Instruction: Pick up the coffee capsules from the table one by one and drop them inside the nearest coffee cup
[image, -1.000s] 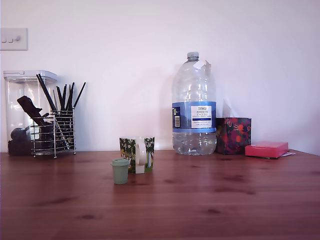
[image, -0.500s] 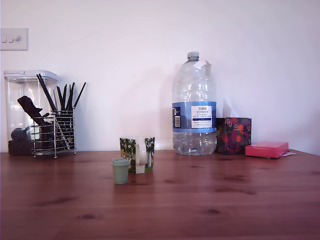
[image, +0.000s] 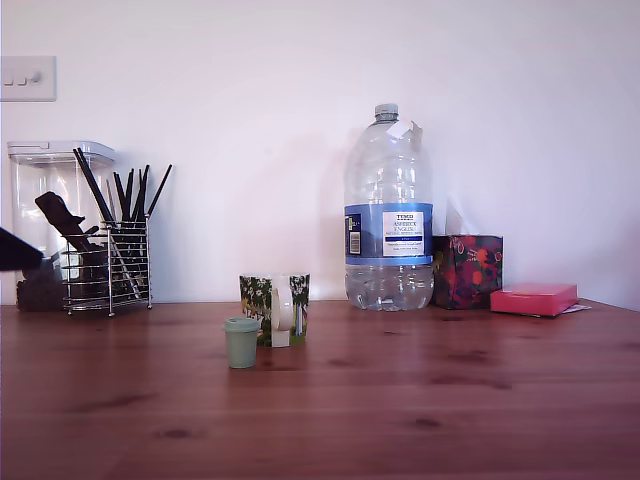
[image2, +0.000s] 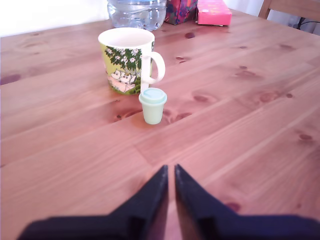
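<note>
One pale sage-green coffee capsule (image: 240, 342) (image2: 152, 105) stands upright on the reddish-brown table (image: 420, 390) (image2: 250, 115). It sits just in front of the tree-printed coffee cup (image: 273, 309) (image2: 125, 60), close to the cup's white handle. In the wrist view my gripper (image2: 170, 170) hovers over bare wood a short way in front of the capsule. Its black fingers (image2: 150, 200) are nearly together with nothing between them. A dark part of the arm (image: 15, 250) shows at the exterior view's left edge.
A large water bottle (image: 388, 215) (image2: 136, 10), a dark patterned box (image: 467, 270) and a pink box (image: 533, 298) (image2: 214, 12) line the back wall. A wire utensil holder (image: 105, 265) and a clear canister (image: 45, 200) stand at the exterior view's back left.
A dark part of the arm has come into the exterior view at its left edge. The capsule and cup have not moved.
</note>
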